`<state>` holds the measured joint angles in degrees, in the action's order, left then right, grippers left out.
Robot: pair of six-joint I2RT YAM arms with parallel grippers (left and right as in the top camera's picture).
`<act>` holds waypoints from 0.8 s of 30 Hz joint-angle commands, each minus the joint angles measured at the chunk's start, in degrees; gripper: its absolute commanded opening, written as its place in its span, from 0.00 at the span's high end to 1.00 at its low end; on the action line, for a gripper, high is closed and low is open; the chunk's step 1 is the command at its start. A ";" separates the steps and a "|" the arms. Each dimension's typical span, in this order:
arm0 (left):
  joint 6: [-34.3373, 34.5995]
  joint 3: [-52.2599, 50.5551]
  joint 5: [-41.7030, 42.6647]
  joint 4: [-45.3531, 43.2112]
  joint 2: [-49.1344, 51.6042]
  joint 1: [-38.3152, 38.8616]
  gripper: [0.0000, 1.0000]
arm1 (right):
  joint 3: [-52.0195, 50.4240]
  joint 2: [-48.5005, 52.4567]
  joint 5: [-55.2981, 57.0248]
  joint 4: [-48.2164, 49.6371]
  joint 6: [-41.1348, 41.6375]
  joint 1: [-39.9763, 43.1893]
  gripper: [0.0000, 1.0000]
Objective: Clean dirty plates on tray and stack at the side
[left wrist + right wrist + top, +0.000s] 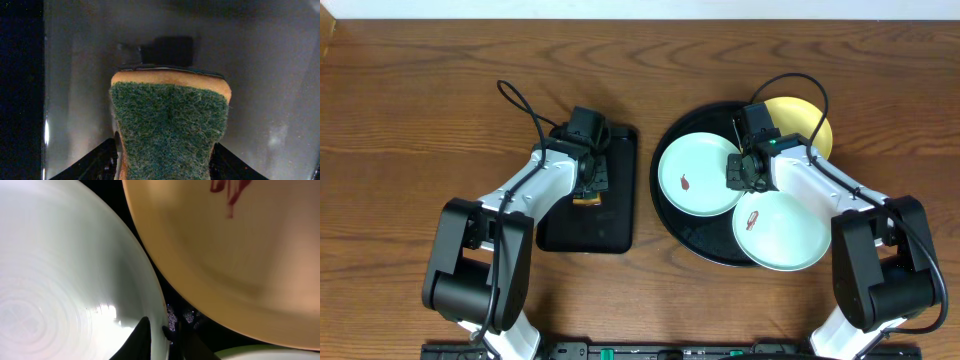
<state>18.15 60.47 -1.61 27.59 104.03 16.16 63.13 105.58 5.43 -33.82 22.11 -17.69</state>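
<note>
**Near, right.** Near mint plate (782,230): lies on the round black tray (705,238), overhanging its near right rim; one small reddish smear.

**Middle, left.** Rectangular black tray (605,232): the left gripper (592,180) is low over it, claw pressed against both sides of a sponge (170,130), green scouring face toward the wrist camera, orange foam behind.

**Middle, right.** Left mint plate (692,175): over the round tray's left half, reddish smear near its middle. The right gripper (740,172) has its claw nipped together on this plate's right rim, one finger on each side of the rim.

**Far, right.** Yellow plate (812,118): at the tray's far right edge, a red smear showing in the right wrist view.

**Step in hand (judged).** Sponge taken, first plate secured; no plate is stacked at the side yet. The next move calls for carrying the sponge across to the held plate and scrubbing its smear.

**Not readable.** Yellow plate partly covered by the right arm. Left fingers cut off at the frame's lower edge. Whether the gripped plate is off the tray cannot be told.
</note>
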 commanded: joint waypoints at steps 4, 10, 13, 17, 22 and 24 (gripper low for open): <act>0.11 1.27 0.04 -0.02 -1.44 -0.24 0.42 | -0.33 0.52 0.76 -0.02 -0.52 -0.76 0.84; 0.11 1.27 -0.44 0.00 -1.44 -0.24 0.43 | -0.33 0.52 0.76 0.00 -0.52 -0.76 0.84; 0.11 1.27 -0.59 -0.02 -1.42 -0.24 0.44 | -0.33 0.52 0.76 0.00 -0.52 -0.79 0.84; 0.11 1.27 -2.73 -1.46 -1.42 -0.35 0.39 | -0.33 0.52 0.76 0.00 -0.52 -0.79 0.84; 0.11 1.27 -2.71 -1.81 -1.49 -0.35 0.40 | -0.33 0.52 0.76 -0.09 -0.52 -0.79 0.84; 0.11 1.29 -2.71 -1.25 -1.79 -0.35 0.40 | -0.33 0.52 0.76 -0.15 -0.52 -0.79 0.83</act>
<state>18.17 60.47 -3.03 25.69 104.03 16.16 63.13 105.58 5.43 -33.85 22.11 -17.69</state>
